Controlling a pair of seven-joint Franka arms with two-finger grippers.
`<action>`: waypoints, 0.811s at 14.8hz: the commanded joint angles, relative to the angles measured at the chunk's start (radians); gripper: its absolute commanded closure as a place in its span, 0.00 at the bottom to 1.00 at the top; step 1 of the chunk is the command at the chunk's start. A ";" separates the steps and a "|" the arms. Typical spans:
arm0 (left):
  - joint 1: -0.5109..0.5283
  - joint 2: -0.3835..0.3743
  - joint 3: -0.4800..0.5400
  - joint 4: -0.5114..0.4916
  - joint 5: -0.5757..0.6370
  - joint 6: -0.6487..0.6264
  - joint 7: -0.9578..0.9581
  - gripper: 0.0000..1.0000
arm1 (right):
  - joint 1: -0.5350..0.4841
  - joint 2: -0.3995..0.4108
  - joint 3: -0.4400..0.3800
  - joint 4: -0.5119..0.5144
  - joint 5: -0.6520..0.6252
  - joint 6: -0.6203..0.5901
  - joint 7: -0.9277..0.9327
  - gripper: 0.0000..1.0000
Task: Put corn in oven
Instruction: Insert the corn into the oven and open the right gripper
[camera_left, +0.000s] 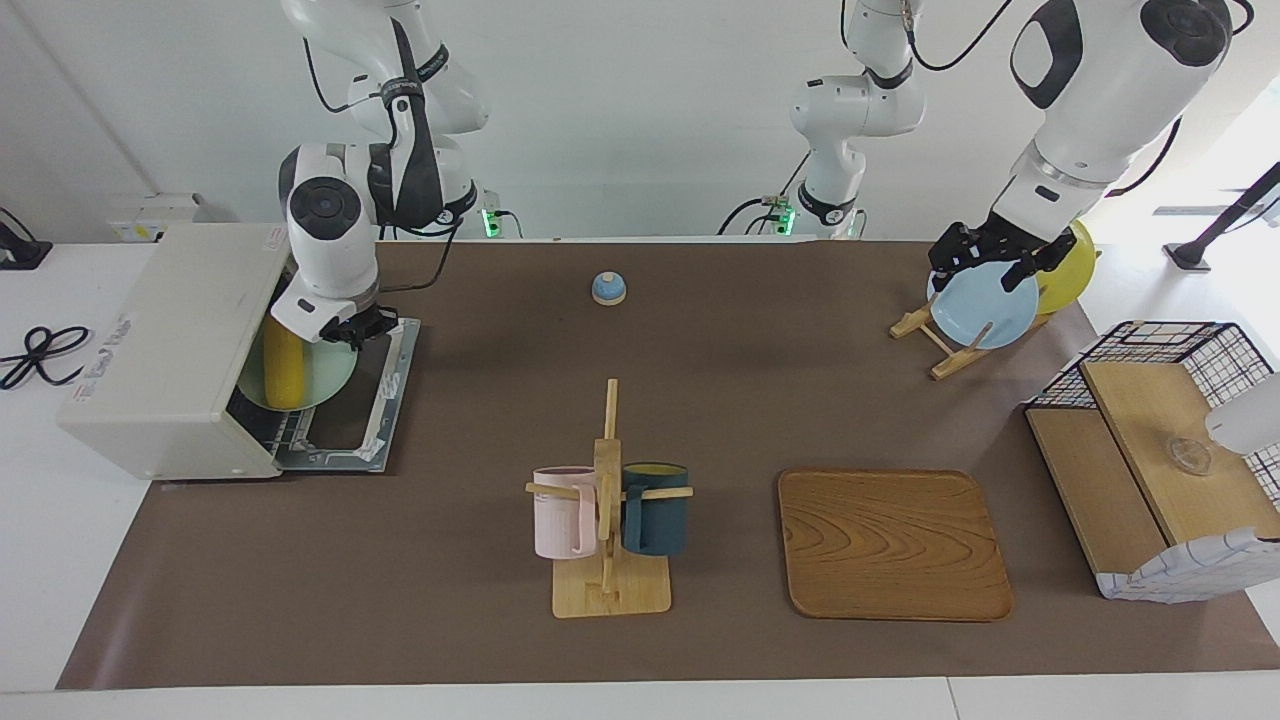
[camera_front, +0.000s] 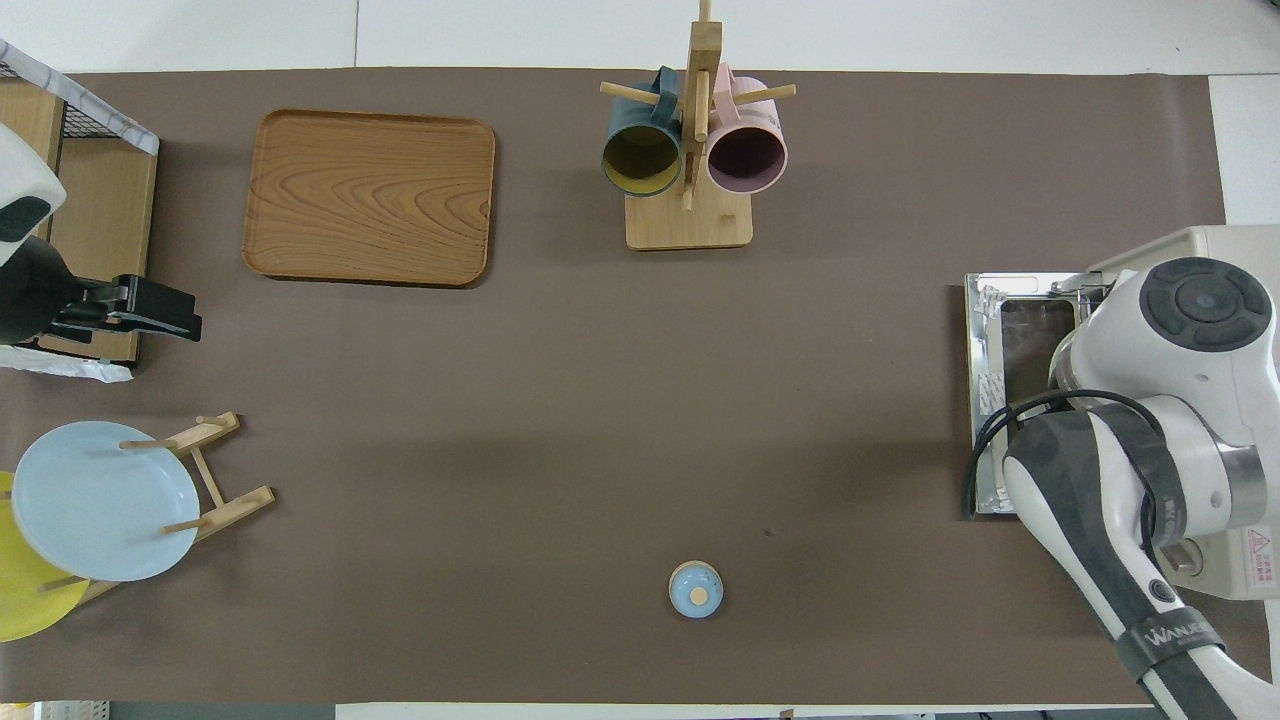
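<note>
The yellow corn (camera_left: 281, 375) lies on a pale green plate (camera_left: 328, 376). My right gripper (camera_left: 352, 328) is shut on the plate's rim and holds it level above the lowered door (camera_left: 352, 440) of the cream-white oven (camera_left: 170, 340). The plate's corn side sits inside the oven mouth. In the overhead view my right arm covers the corn and plate, and only the oven (camera_front: 1215, 245) and its door (camera_front: 1010, 340) show. My left gripper (camera_left: 990, 262) waits open in the air by the plate rack, also seen as left gripper (camera_front: 150, 310).
A mug rack (camera_left: 610, 500) with a pink and a dark teal mug stands mid-table beside a wooden tray (camera_left: 893, 545). A small blue knob (camera_left: 608, 288) sits nearer the robots. A blue plate (camera_left: 983, 305), a yellow plate (camera_left: 1070, 265) and a wire basket shelf (camera_left: 1150, 450) are at the left arm's end.
</note>
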 joint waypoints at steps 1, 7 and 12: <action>0.015 -0.013 -0.003 -0.009 0.017 0.002 0.009 0.00 | -0.053 -0.033 0.011 -0.049 -0.005 0.040 -0.059 1.00; 0.015 -0.014 -0.001 -0.009 0.017 0.002 0.009 0.00 | -0.066 -0.031 0.011 -0.050 -0.005 0.041 -0.060 0.91; 0.015 -0.013 -0.001 -0.009 0.019 0.002 0.009 0.00 | -0.067 -0.027 0.012 -0.043 -0.005 0.040 -0.059 0.90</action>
